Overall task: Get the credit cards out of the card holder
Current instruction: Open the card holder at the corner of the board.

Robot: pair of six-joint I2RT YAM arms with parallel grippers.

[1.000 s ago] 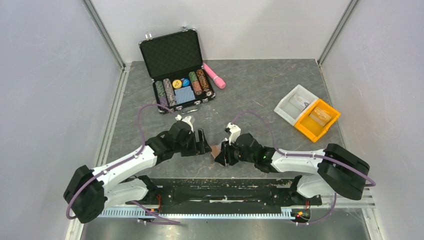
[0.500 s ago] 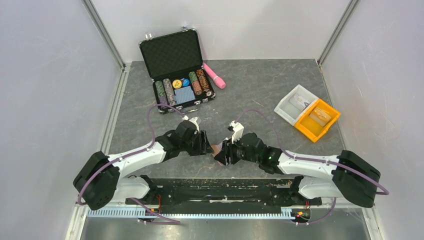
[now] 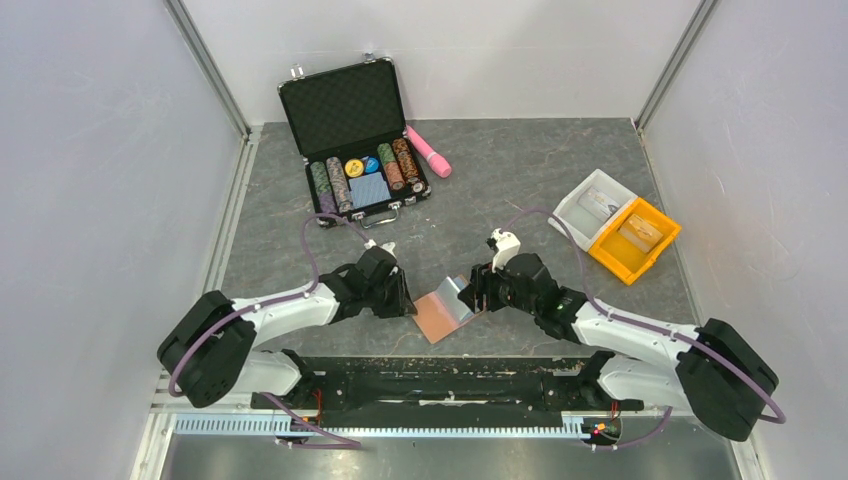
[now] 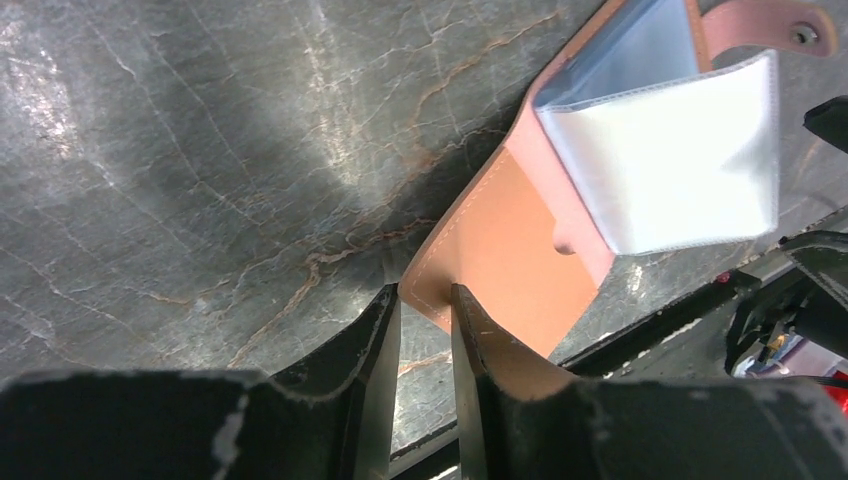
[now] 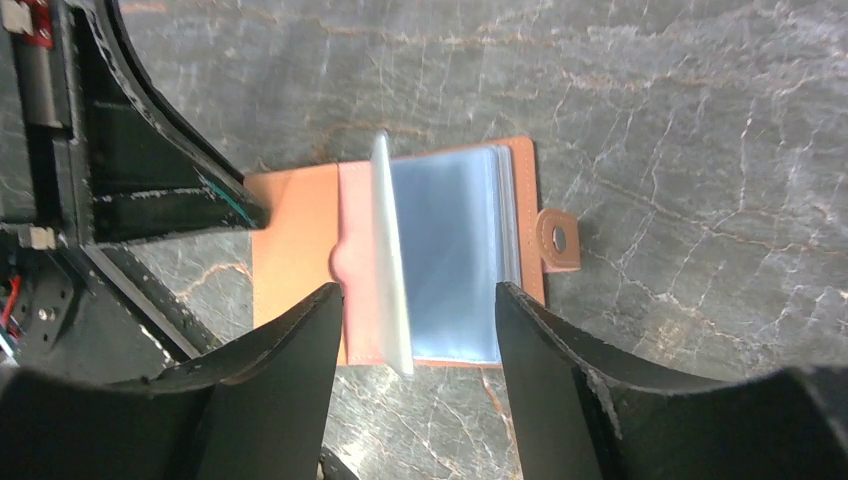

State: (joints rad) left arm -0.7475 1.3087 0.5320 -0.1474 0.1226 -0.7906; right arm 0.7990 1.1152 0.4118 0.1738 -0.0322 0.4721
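Note:
The brown card holder lies open on the grey table between my two grippers. Pale blue clear sleeves fan from its spine, one standing upright, and the closing tab points away from the left arm. No credit cards show; they are hidden or out of view. My left gripper has its jaws narrow around a corner of the brown cover, at the holder's left in the top view. My right gripper hangs open above the sleeves with nothing between its fingers, just right of the holder.
An open black chip case stands at the back left with a pink cylinder beside it. A white bin and a yellow bin sit at the right. The black base rail runs close in front of the holder's near edge.
The holder, folded between both grippers before, now lies spread open on the table. My right gripper opened and drew back to the right. My left jaws narrowed onto the cover's corner.

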